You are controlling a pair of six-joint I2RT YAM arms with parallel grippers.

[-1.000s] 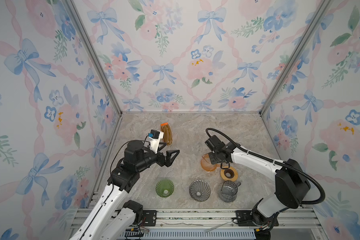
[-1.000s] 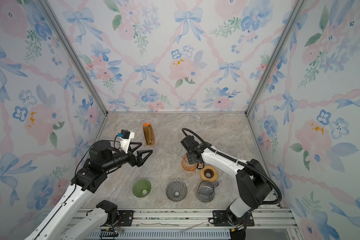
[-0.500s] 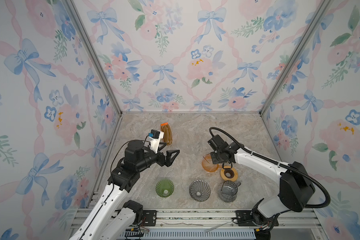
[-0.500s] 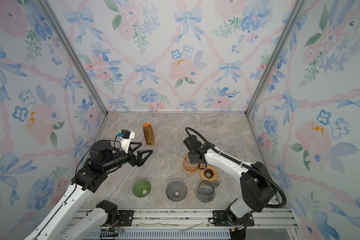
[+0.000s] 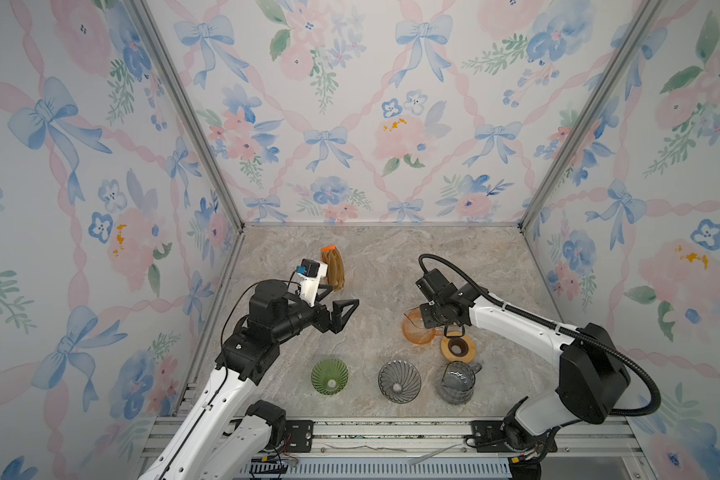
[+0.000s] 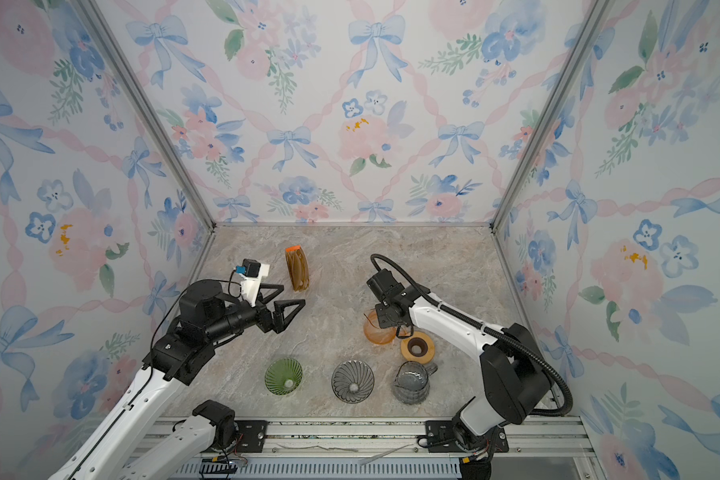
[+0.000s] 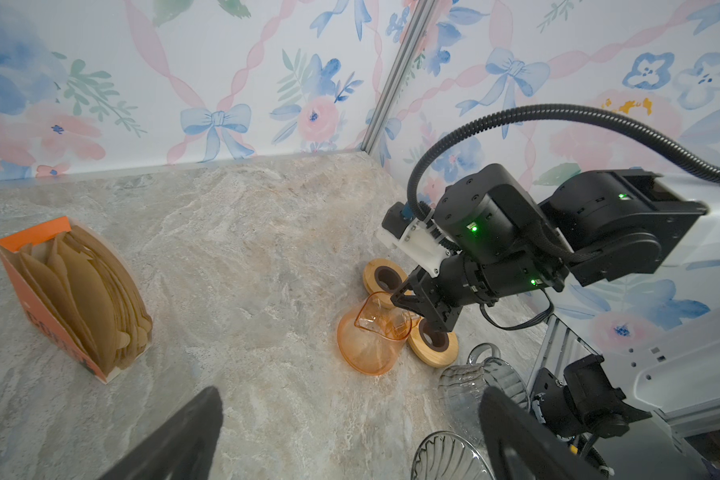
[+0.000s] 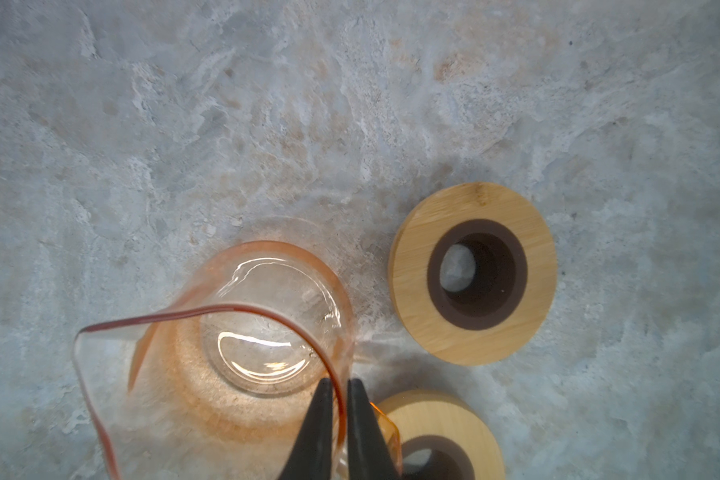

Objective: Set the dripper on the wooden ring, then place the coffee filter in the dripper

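- Dark printed lettering is seen on the orange side wall of the coffee filter box (image 7: 22, 286) in the left wrist view, low on that wall near its bottom edge.
- The lettering is skewed and partly cut off, so no word can be read with certainty.
- In both top views the same box (image 5: 327, 249) is too small for any print to be made out.
- No other text, label, brand, number or sign can be read.

You're looking at a glossy orange-tinted glass carafe (image 8: 267, 332), a matt grained wooden ring (image 8: 474, 203), brown paper filters (image 7: 88, 291) in a cardboard box (image 7: 34, 232), and a matt stone-look tabletop (image 8: 225, 104).
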